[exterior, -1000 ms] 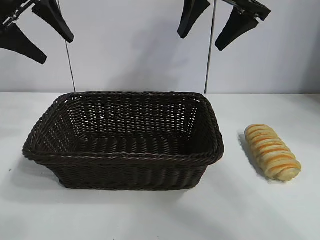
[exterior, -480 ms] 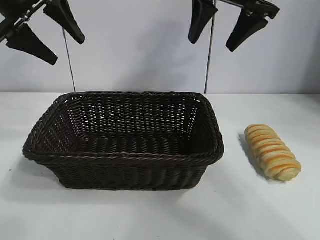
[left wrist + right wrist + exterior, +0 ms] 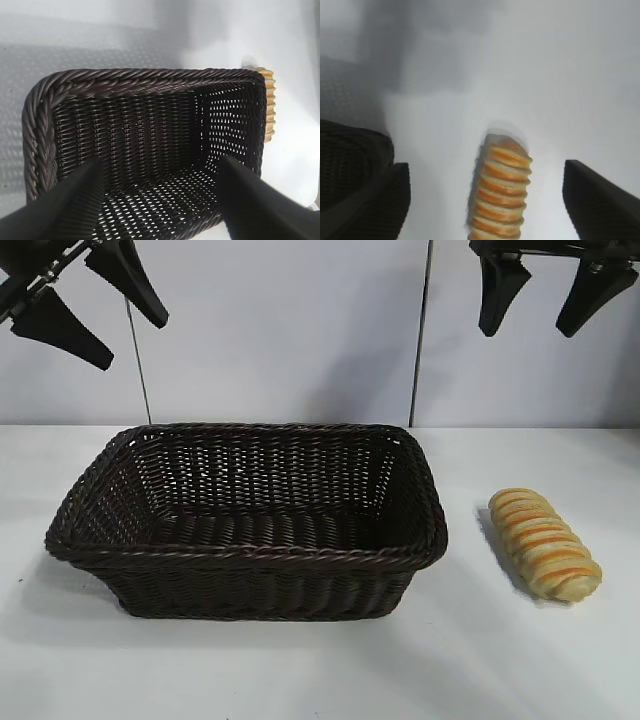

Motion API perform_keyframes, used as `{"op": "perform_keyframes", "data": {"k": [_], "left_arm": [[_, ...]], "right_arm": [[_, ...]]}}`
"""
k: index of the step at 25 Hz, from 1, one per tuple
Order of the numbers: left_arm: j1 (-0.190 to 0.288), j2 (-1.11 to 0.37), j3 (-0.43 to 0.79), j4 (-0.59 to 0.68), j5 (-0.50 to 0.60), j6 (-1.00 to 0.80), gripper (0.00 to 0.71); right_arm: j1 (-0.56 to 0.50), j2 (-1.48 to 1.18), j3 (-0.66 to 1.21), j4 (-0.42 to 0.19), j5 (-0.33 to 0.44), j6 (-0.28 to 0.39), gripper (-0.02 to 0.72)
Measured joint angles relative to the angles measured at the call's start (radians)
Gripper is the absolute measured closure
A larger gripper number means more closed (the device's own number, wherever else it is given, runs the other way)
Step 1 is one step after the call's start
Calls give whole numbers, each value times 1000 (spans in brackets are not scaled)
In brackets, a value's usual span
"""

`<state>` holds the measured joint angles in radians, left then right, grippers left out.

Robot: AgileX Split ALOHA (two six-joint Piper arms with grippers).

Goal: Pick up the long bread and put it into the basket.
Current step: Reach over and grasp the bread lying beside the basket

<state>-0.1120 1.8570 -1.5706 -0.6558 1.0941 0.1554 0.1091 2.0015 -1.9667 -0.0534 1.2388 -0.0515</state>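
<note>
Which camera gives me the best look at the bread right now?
The exterior view: the whole bread lies unobstructed on the table right of the basket. The right wrist view shows most of it, cut off at the frame edge. The left wrist view shows only a sliver past the basket's far wall.

No text, label, brand, number or sign can be read anywhere in these views.
</note>
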Motion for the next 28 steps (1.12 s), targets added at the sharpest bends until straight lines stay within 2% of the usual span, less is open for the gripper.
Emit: {"op": "perform_keyframes", "data": {"k": [12, 28], "left_arm": [[0, 0, 0, 0, -3, 0, 239], [0, 0, 0, 0, -3, 0, 239]], "right_arm": [[0, 0, 10, 31, -1, 15, 104], [0, -9, 382, 39, -12, 21, 104]]}}
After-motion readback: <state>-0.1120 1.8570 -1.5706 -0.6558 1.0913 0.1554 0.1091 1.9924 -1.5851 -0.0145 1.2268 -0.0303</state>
